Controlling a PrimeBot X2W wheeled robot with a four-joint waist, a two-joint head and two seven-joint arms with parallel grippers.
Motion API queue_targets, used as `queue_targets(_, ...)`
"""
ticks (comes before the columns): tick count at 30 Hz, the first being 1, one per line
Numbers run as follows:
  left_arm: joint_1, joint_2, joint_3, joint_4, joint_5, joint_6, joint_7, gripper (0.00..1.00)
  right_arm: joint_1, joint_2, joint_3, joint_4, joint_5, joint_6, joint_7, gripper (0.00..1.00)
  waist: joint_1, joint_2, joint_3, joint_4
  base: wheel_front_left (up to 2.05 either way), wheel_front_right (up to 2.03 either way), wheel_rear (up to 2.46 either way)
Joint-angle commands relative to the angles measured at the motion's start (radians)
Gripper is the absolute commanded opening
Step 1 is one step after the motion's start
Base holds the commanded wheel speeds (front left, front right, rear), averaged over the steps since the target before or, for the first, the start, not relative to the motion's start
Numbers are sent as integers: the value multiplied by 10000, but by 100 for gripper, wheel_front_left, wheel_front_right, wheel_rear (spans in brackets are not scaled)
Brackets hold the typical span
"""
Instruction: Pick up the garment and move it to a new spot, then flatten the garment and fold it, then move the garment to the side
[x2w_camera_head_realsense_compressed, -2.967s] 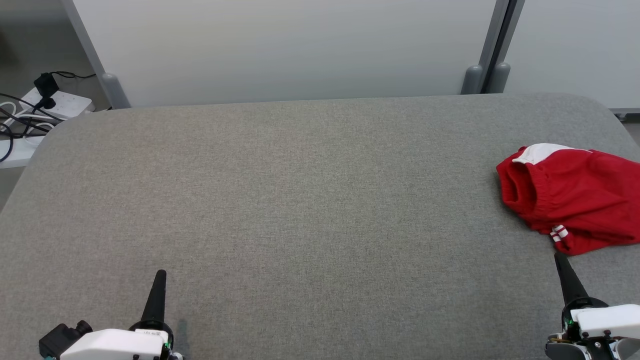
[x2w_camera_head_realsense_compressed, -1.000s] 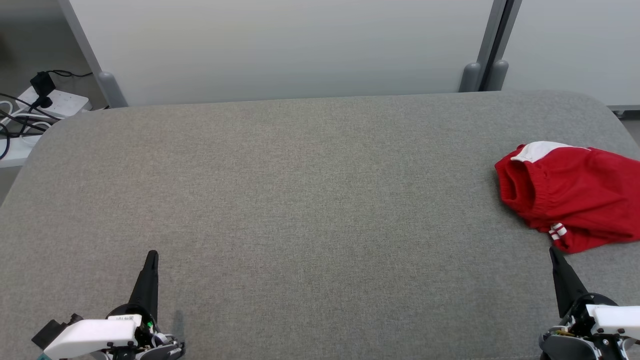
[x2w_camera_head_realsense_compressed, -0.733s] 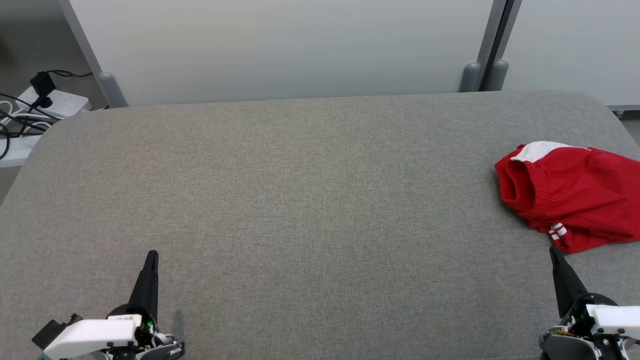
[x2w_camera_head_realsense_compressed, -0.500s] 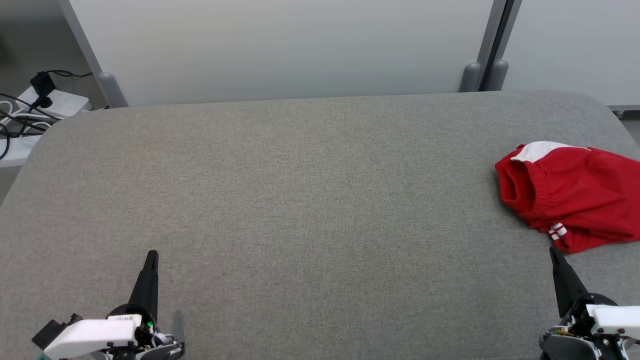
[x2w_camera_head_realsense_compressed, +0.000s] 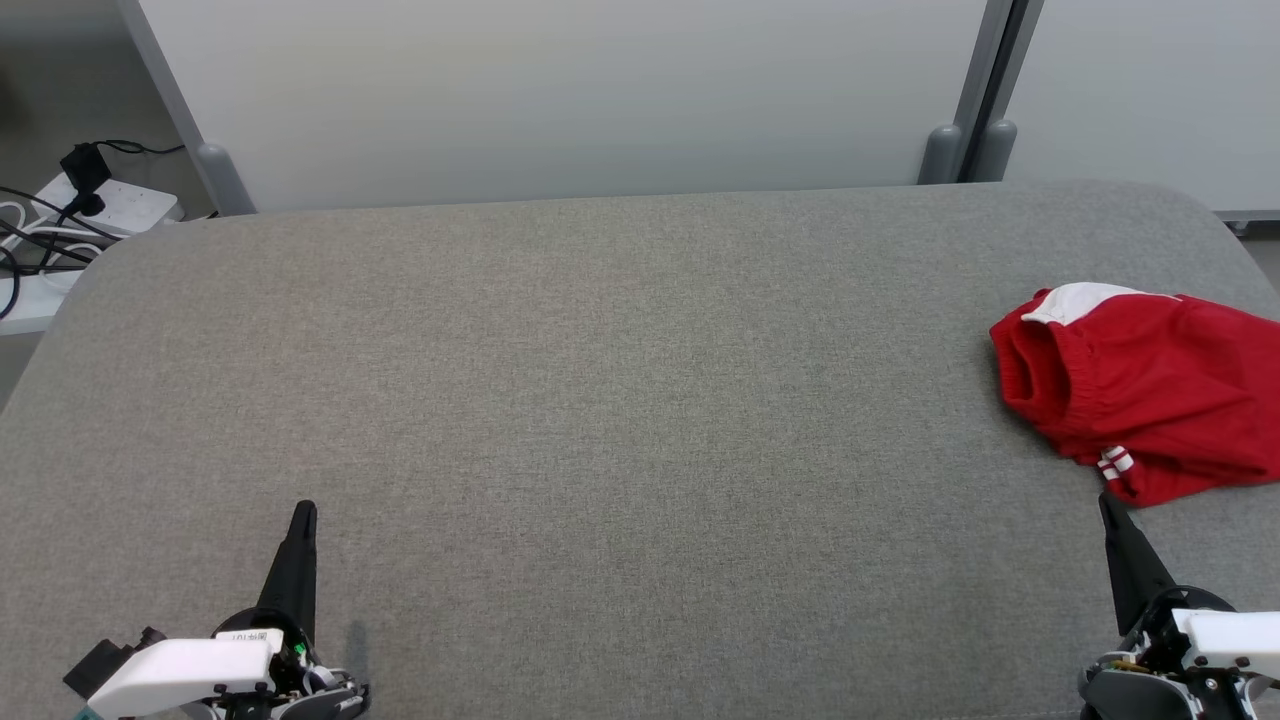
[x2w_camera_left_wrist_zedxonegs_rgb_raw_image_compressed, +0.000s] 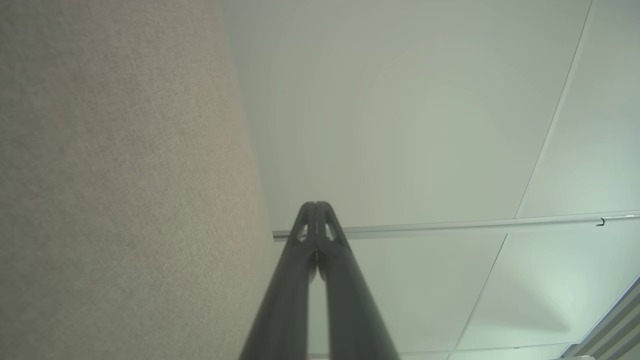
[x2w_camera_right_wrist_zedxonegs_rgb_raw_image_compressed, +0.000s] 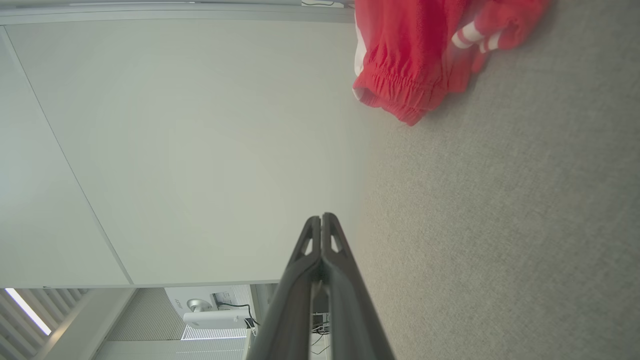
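The red garment (x2w_camera_head_realsense_compressed: 1150, 395) lies bunched on the right side of the grey table (x2w_camera_head_realsense_compressed: 620, 400), just past the right gripper (x2w_camera_head_realsense_compressed: 1105, 503), which is pinched together and empty, like the left gripper (x2w_camera_head_realsense_compressed: 303, 512) well away.

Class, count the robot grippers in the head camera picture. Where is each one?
2. The left gripper is at the lower left over the grey table; the right gripper is at the lower right, near the red garment. Both are shut.
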Motion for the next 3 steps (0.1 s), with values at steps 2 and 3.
queue_targets(2, -577, 192, 328, -277, -37, -83, 61, 0, -357, -104, 149, -311, 114, 46, 77, 0, 0, 0, 0, 0, 0, 0, 0)
queue_targets(3, -577, 192, 328, -277, -37, -83, 61, 0, -357, -104, 149, -311, 114, 46, 77, 0, 0, 0, 0, 0, 0, 0, 0)
